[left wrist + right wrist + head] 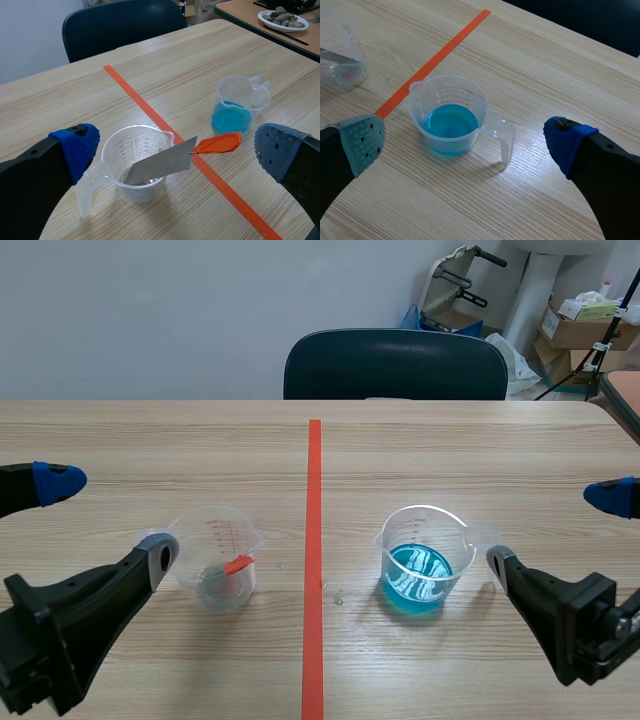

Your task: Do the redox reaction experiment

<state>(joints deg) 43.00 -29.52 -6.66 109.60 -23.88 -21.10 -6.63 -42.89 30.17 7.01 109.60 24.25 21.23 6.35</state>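
Observation:
A clear measuring cup (217, 560) stands left of the orange tape line, holding a grey metal strip with an orange tip (172, 157) that leans out over its rim. A second clear cup with blue liquid (421, 562) stands right of the line. My left gripper (100, 515) is open, its fingers on either side of the left cup (136, 167), which sits just ahead of them. My right gripper (560, 530) is open too, and the blue-liquid cup (451, 117) lies ahead between its fingers, handle toward the blue-padded one.
A dark chair (395, 365) stands at the table's far edge. The orange tape line (314, 540) runs down the middle of the wooden table (450, 450). A plate of stones (282, 17) rests on another table beyond. Boxes and equipment stand at the back right.

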